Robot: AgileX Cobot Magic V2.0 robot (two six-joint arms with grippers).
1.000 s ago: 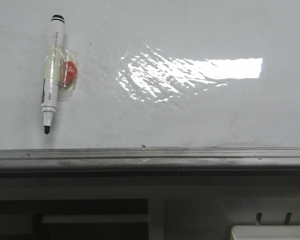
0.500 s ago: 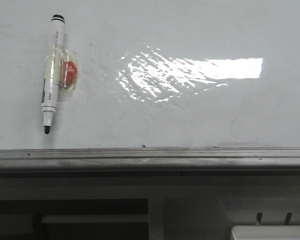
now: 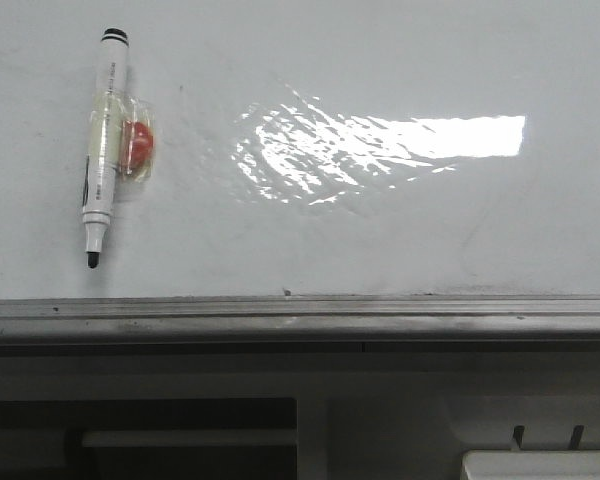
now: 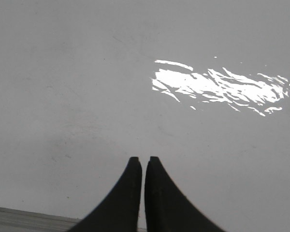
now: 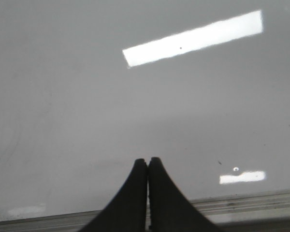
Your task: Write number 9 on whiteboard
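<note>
Whiteboard: a big shiny white-grey whiteboard (image 3: pixel 380 230) is seen lying flat, with a bright patch of glare (image 3: pixel 380 150) on it and a grey metal rail (image 3: pixel 300 315) along its near edge.

Number 9: no drawn 9 can be found on the board in any view (only faint smudges are seen).

Marker: a white marker (image 3: pixel 105 145) with a black cap end and a black tip is seen on the left part of the board, tip pointed toward the rail. A small red thing in clear tape (image 3: pixel 137 145) is stuck against its side. The marker is touched by no gripper.

Left gripper: the left gripper (image 4: pixel 143 162) is seen only in the left wrist view. Its two black fingers (image 4: pixel 130 193) are held almost together, with just a thin slit between the tips. Nothing is held between them. Bare board is seen past the tips, and whether the board is touched cannot be told.

Right gripper: the right gripper (image 5: pixel 148 162) is seen only in the right wrist view. Its black fingers (image 5: pixel 135 193) are pressed together at the tips (no gap is seen). Nothing is held. The board and the rail are seen beyond the fingers, and a long bright bar of light (image 5: pixel 193 38) is mirrored on the board farther off.

Front view: neither arm is shown there.
</note>
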